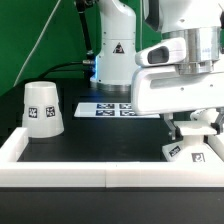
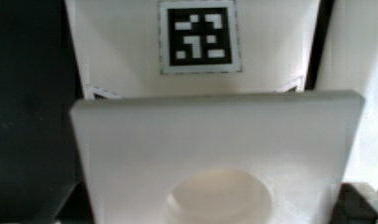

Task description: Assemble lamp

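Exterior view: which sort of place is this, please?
Probably a robotics lab test bench: a black table fenced by a white wall, a tagged marker board, and a green curtain behind.

We see a green backdrop (image 1: 20, 30) well behind the fingers (image 1: 173, 128), with a dark cable (image 1: 42, 38) crossing it. Below the fingers lies a black tabletop (image 1: 100, 140) with a white rim (image 1: 60, 170); the marker board (image 1: 105, 107) lies beyond.

Marker board (image 1: 113, 107) flat on black table (image 1: 100, 145), white raised border (image 1: 60, 180) along its edge, green curtain (image 1: 25, 40) behind.
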Controlling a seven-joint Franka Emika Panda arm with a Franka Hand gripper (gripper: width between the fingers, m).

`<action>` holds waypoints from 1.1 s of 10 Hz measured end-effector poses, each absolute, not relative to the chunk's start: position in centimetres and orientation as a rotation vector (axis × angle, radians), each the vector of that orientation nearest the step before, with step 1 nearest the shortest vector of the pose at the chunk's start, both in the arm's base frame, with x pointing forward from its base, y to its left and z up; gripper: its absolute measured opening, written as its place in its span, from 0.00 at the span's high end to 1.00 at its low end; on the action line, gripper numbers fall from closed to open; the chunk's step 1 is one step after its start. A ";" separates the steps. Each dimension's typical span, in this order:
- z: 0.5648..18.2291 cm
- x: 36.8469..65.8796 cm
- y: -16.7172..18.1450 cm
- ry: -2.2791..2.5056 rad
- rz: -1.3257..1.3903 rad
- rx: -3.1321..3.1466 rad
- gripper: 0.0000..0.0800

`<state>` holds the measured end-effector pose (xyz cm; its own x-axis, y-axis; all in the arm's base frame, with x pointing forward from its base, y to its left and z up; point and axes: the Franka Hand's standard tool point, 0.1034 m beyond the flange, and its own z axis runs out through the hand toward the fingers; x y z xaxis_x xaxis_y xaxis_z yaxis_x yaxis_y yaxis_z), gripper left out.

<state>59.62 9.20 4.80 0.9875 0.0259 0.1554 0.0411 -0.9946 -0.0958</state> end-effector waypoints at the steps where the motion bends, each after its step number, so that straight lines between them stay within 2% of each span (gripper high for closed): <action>1: 4.8 59.6 9.2 -0.053 -0.235 -3.033 0.33; 2: 4.8 59.6 9.2 -0.053 -0.234 -3.033 0.33; 3: 4.7 59.6 9.2 -0.053 -0.233 -3.034 0.18; 4: 4.7 59.5 9.2 -0.055 -0.232 -3.034 0.14; 9: 7.2 54.1 10.1 -0.109 -0.182 -3.048 0.13; 11: 8.1 52.4 12.0 -0.137 -0.178 -3.042 0.13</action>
